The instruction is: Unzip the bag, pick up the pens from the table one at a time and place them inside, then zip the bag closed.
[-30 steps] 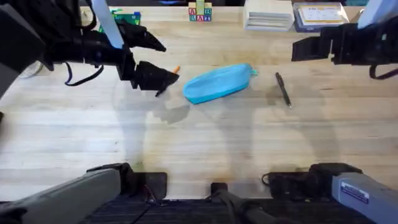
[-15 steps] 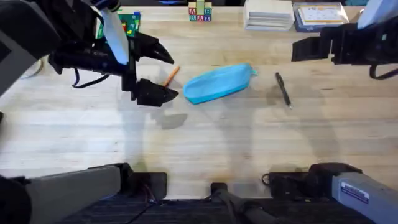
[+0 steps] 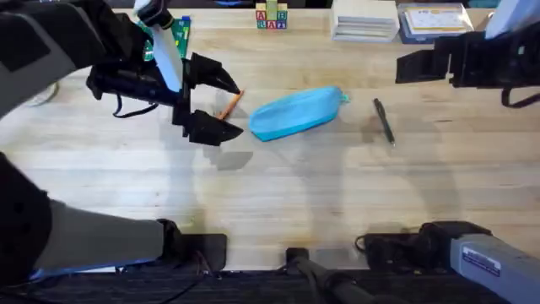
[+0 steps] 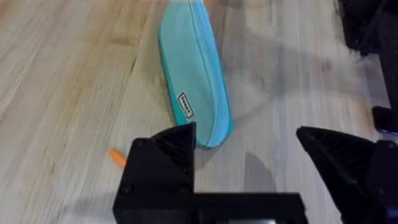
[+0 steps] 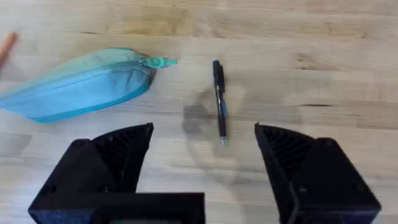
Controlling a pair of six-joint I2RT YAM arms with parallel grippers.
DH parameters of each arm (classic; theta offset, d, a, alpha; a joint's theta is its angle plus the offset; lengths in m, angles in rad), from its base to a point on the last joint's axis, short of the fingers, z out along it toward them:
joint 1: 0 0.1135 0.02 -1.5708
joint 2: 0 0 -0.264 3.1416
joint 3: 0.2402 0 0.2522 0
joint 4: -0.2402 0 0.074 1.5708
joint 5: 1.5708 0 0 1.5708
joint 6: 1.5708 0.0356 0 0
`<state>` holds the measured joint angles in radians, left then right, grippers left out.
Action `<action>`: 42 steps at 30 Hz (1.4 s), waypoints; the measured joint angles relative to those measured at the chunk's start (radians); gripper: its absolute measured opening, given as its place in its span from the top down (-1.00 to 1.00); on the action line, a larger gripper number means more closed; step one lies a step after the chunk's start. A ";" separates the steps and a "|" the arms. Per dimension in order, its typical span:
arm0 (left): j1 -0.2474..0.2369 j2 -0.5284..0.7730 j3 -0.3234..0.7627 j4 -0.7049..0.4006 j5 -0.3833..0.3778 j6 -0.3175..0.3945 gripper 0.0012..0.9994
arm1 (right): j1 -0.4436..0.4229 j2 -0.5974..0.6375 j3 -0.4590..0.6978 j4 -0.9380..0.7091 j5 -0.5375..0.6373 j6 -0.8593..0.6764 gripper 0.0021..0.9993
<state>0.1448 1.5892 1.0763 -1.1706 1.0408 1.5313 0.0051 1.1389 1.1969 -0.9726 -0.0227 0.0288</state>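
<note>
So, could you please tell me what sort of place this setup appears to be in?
Probably a robotics lab workbench: a light wood-grain table with a blue pencil pouch, toy alphabet blocks and stacked storage boxes along the far edge.

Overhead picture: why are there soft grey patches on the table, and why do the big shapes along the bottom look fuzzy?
Overhead view: the grey patches on the table are soft shadows of the raised arms; the bases sit close under the camera, so they blur. Right wrist view: the black pen and the bag are sharp, the near fingers slightly soft.
</note>
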 joint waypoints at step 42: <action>0.000 0.048 -0.045 0.075 0.065 0.172 -0.99 | 0.000 0.000 0.000 0.000 0.000 0.000 -1.00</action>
<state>0.1448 1.6371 1.0309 -1.0952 1.1061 1.7031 0.0051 1.1389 1.1969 -0.9730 -0.0227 0.0287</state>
